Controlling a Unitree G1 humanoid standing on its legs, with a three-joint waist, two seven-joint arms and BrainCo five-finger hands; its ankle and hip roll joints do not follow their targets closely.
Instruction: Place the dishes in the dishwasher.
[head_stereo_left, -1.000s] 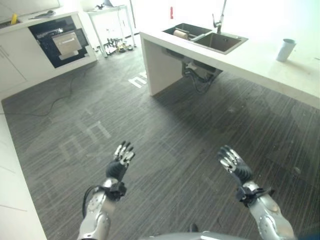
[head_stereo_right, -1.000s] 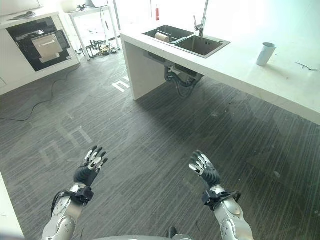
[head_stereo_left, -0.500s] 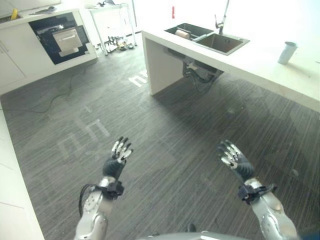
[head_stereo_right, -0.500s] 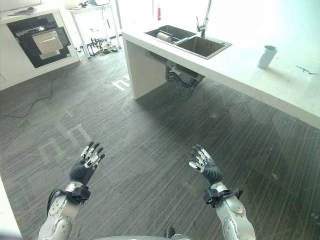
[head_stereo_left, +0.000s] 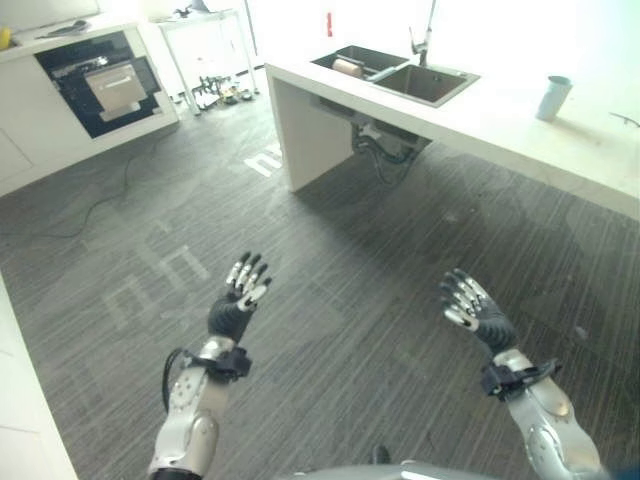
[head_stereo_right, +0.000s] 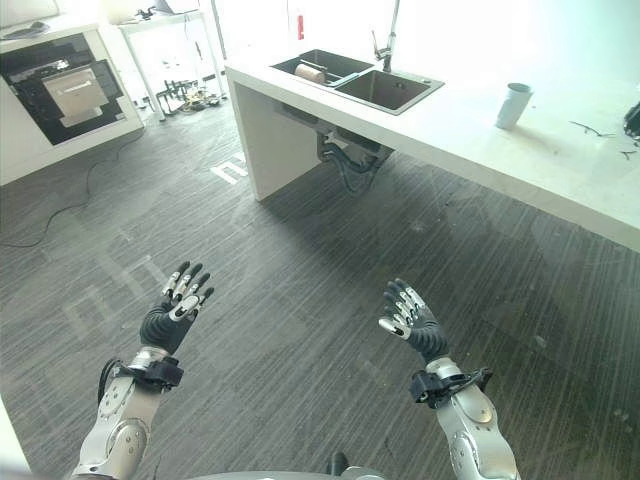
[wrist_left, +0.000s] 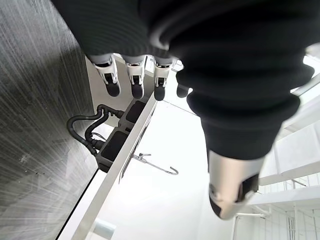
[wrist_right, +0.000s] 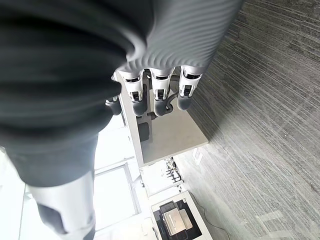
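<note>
Left robot hand: the left robot hand (head_stereo_left: 238, 300) is raised over the dark striped floor (head_stereo_left: 340, 260), fingers straight and fanned apart, holding nothing.
Right robot hand: the right robot hand (head_stereo_left: 474, 312) is held up the same way on the other side, fingers spread and empty.
Tabletop: a long white tabletop (head_stereo_right: 560, 160) runs across the far right of the room, well apart from both hands.
Sink: a double sink (head_stereo_right: 358, 80) with a tall tap (head_stereo_right: 384, 40) is sunk into the left end of that tabletop; a roundish brown item (head_stereo_right: 310, 73) lies in the farther basin, too small to tell what it is.
Dishes: a pale cup (head_stereo_right: 514, 105) stands upright on the tabletop to the right of the sink; thin utensil-like pieces (head_stereo_right: 592, 128) lie further right, too small to make out.
Dishwasher: a dark open appliance (head_stereo_left: 100, 88) is set into white cabinets at the far left of the room, probably the dishwasher, with a pale panel showing inside.
Key relation: the cup lies ahead and to the right, so the right robot hand is the nearer one; the appliance lies ahead and to the left, across the floor from the tabletop.
Judgement: nothing is picked up yet; the robot likely has to walk to the tabletop before any reach.
</note>
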